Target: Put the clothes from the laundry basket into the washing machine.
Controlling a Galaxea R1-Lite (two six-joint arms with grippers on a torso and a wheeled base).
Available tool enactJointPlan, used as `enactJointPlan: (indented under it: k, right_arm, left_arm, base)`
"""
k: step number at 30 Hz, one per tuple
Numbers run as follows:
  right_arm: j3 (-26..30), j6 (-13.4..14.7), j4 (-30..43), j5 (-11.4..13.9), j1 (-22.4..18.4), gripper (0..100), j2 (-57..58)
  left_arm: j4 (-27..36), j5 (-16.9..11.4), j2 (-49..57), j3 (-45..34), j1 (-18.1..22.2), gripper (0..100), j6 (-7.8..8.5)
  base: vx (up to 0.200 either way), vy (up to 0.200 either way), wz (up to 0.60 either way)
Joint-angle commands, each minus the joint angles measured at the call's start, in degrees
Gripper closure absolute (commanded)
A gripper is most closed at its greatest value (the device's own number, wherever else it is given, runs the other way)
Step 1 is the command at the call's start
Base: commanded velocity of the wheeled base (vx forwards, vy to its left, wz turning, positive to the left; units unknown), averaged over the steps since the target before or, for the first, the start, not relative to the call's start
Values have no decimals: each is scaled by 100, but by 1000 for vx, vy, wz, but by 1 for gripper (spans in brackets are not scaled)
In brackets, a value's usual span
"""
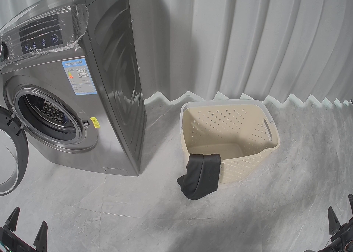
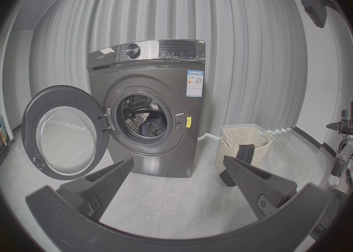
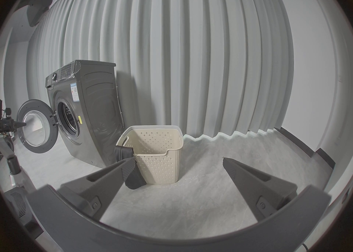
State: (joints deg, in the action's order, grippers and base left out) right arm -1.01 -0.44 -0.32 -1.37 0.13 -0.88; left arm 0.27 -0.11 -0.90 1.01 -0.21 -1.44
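Two empty tools: we record left tool (image 2: 177, 161) and right tool (image 3: 178, 161) with jaws apart. Dark garment (image 1: 200, 175) hangs over laundry basket (image 1: 246, 168) rim ahead of right tool; washing machine (image 1: 110, 80) stands open ahead of left tool.

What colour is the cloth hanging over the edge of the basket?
The cloth is black, draped over the cream basket rim. The head view shows it best.

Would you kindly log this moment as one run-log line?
left gripper open | right gripper open | dark garment draped over basket rim | washer door open
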Motion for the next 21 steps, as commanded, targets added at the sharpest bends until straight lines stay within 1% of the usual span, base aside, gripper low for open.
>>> enactJointPlan:
  k: [1,9,11,12,13,14,15,16,17,18,19,20,21]
  right_arm:
    - [101,0,-3,5,4,0,88]
    - [92,-9,-3,13,4,0,88]
    - [40,-9,-118,-13,13,0,88]
    - [-180,18,-408,-4,-13,0,88]
    - [-303,26,-540,-13,4,0,88]
    - [-892,44,-944,-110,22,0,-53]
    - [-1525,79,-1093,-206,22,0,-492]
    - [-1745,79,-1014,-197,22,0,-712]
    - [-1806,79,-953,-180,31,0,-791]
    - [-1876,114,-601,-22,57,0,-932]
    - [-1876,114,-601,-22,57,0,-932]
    - [-1762,141,-206,339,145,0,-1178]
    - [-1674,220,-118,532,233,0,-1485]
  left_arm:
    - [0,2,81,-92,3,0,3]
    - [0,2,81,-92,3,0,-23]
    - [0,2,81,-92,3,0,-14]
    - [0,2,81,-92,3,0,-23]
    - [0,2,81,-92,3,0,-23]
    - [0,2,81,-84,3,0,-23]
    - [0,2,81,-92,3,0,-6]
    - [0,2,81,-92,3,0,12]
    - [0,11,81,-92,3,0,12]
    - [0,20,81,-92,3,0,3]
    - [0,20,81,-92,3,0,3]
    - [0,11,81,-92,3,0,-6]
    - [0,11,81,-92,3,0,-6]
  base:
    - [0,0,0]
    - [0,0,0]
    - [0,0,0]
    - [0,0,0]
    - [0,0,0]
    - [0,0,0]
    - [0,0,0]
    - [0,0,0]
    - [0,0,0]
    - [0,0,0]
    - [0,0,0]
    - [0,0,0]
    - [0,0,0]
